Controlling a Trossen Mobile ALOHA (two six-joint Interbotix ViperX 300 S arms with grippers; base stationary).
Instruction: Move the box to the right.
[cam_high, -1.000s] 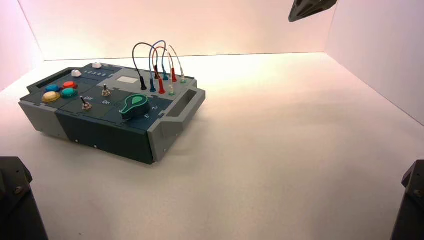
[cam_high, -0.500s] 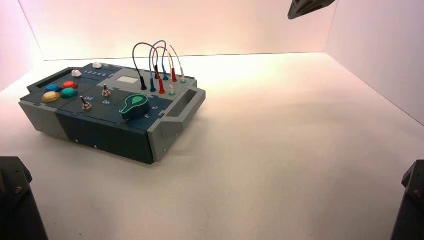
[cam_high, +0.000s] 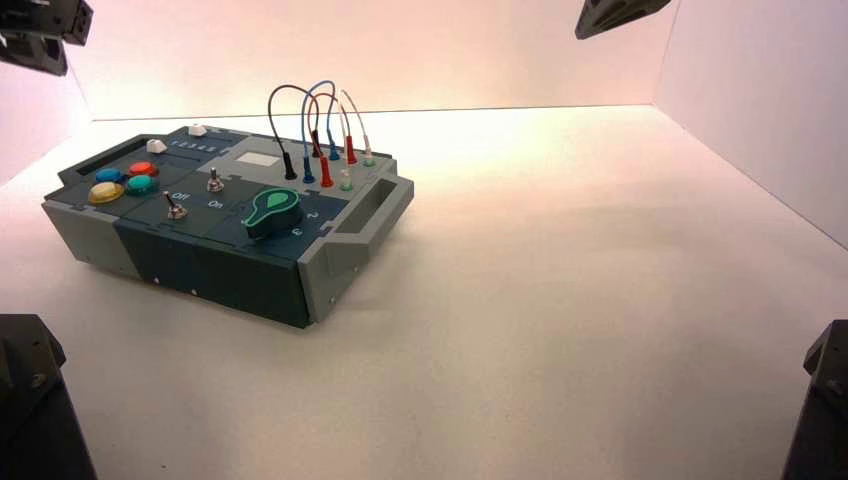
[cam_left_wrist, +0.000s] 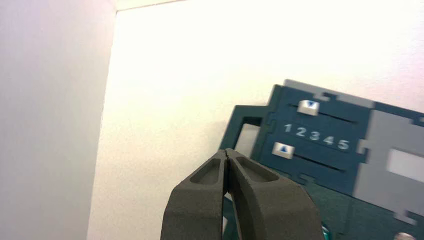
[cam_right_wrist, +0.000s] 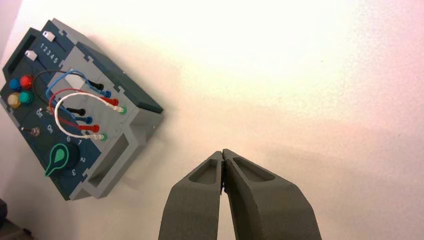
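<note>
Box (cam_high: 225, 225) sits on bench (cam_high: 560, 300); left tool (cam_left_wrist: 227, 156) closed, empty, above its left handle end; right tool (cam_right_wrist: 222, 155) closed, empty, aloft.

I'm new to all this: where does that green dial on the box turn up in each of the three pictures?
High view: the green dial sits on the box's near right part, left of centre in the picture.
Left wrist view: not in it; only the box's slider end shows.
Right wrist view: the dial is at the lower left.
Shared landmark: the 1-5 slider numbers.
</note>
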